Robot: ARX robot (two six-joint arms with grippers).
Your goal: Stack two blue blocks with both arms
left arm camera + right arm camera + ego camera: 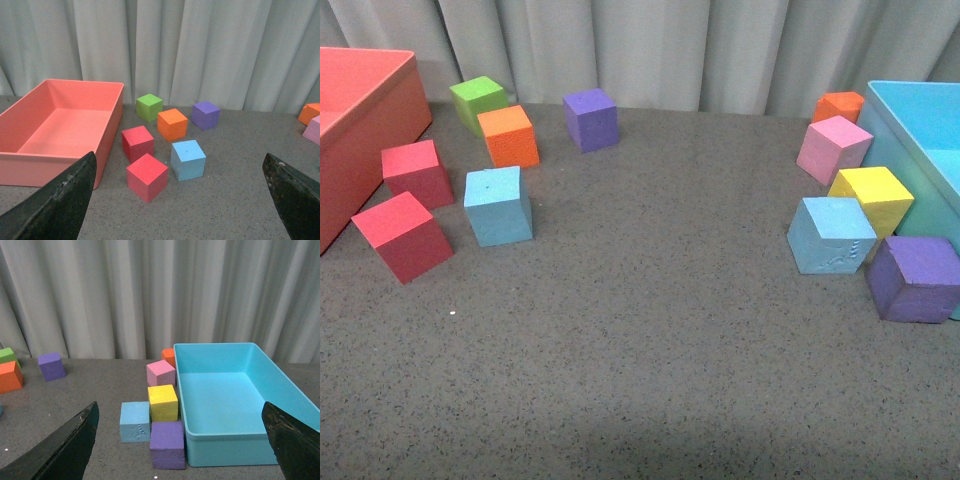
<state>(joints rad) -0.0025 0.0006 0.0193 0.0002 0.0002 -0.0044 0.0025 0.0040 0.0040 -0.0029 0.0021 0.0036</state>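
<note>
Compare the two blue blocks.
The right blue block has embossed marks on its front face; the left blue block looks plain. The left blue block sits beside red cubes, the right blue block beside a yellow cube and a purple cube. Both are same-sized sky-blue cubes.

Table (660, 320) centre open. Left blue block (498, 206): red cubes (416, 172) beside. Right blue block (831, 234): yellow cube (872, 195), purple cube (915, 278) crowding.

High front view over table (650, 330); low wrist views, common purple cube (205, 115).
</note>
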